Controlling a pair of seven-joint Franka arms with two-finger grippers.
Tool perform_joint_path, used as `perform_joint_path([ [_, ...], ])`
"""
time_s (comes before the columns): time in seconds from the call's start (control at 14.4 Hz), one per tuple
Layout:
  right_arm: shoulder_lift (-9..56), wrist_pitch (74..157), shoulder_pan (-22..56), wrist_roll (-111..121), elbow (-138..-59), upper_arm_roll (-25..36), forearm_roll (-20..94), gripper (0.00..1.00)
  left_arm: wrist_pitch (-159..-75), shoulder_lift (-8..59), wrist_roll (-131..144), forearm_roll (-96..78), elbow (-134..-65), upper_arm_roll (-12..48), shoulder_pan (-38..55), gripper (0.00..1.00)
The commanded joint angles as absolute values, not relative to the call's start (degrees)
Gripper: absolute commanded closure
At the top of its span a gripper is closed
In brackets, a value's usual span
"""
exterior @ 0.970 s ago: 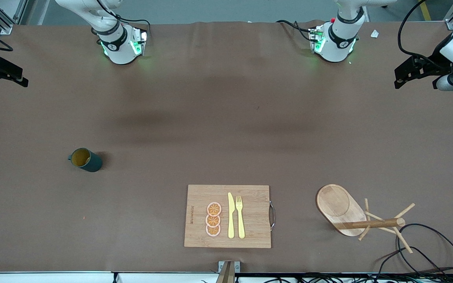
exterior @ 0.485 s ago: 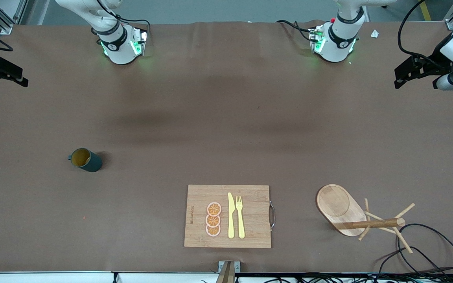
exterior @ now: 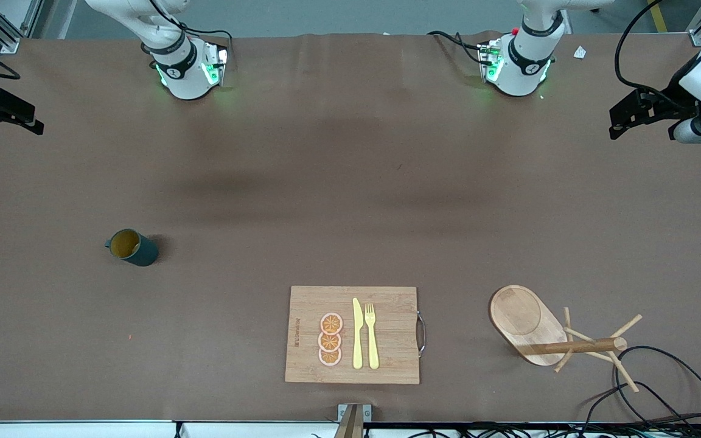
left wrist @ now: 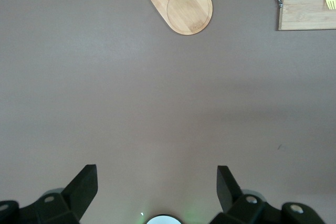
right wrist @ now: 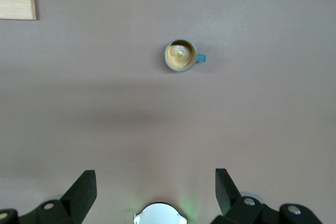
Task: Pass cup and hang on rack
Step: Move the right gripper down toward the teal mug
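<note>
The cup [exterior: 132, 247] is standing upright on the brown table [exterior: 326, 182], toward the right arm's end, with its little handle sticking out to the side and its yellow-brown inside showing. Taking the cutting board [exterior: 352, 334] as the landmark, the cup is sitting well apart from it, a bit farther from the front camera. On the board three orange slices [exterior: 330, 339], a yellow knife [exterior: 357, 333] and a yellow fork [exterior: 372, 335] are lying side by side. The rack [exterior: 545, 333] is standing near the board toward the left arm's end, with black cables [exterior: 661, 389] curling close to its pegs. Nothing is standing between the cup and the rack except the board. The right gripper [right wrist: 156, 190] is hanging high over bare table with its fingers spread wide and holding nothing. The left gripper [left wrist: 157, 184] is doing the same, wide apart and empty. Nothing on the table has moved since a second ago, and only the left arm is looking a tiny bit shifted. In the left wrist view the rack's post and pegs are being cut off at the edge.
</note>
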State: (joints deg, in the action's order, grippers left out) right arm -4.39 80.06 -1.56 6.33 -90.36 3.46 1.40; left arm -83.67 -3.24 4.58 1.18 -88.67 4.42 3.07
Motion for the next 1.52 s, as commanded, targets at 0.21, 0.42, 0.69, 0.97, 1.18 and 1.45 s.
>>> perform_joint_path([
  [0.21,-5.6,79.5,-1.4,6.2,-90.0,3.5,0.2,0.00,-82.9,-2.5,4.0,2.3,-87.0,4.6,3.3,0.00],
  [0.42,-1.3,79.7,-2.1,6.2,-89.9,3.7,0.1,0.00,-82.9,-2.5,3.9,2.3,-87.0,4.6,2.9,0.00],
  [0.69,8.6,82.3,-5.3,13.0,-89.0,3.9,1.1,0.00,-83.1,-2.5,4.1,2.3,-87.0,4.6,3.3,0.00],
  [0.97,8.8,95.5,-6.2,19.2,-99.6,3.9,1.1,0.00,-83.0,-2.5,3.9,2.2,-87.1,4.7,3.0,0.00],
  [1.18,9.7,109.5,-5.0,22.8,-109.3,3.7,1.1,0.00,-83.0,-2.5,4.0,2.2,-87.0,4.7,3.1,0.00],
  [1.45,14.6,116.3,-3.0,25.9,-111.4,3.6,1.1,0.00,-83.0,-2.5,4.0,2.3,-87.2,4.6,3.3,0.00],
])
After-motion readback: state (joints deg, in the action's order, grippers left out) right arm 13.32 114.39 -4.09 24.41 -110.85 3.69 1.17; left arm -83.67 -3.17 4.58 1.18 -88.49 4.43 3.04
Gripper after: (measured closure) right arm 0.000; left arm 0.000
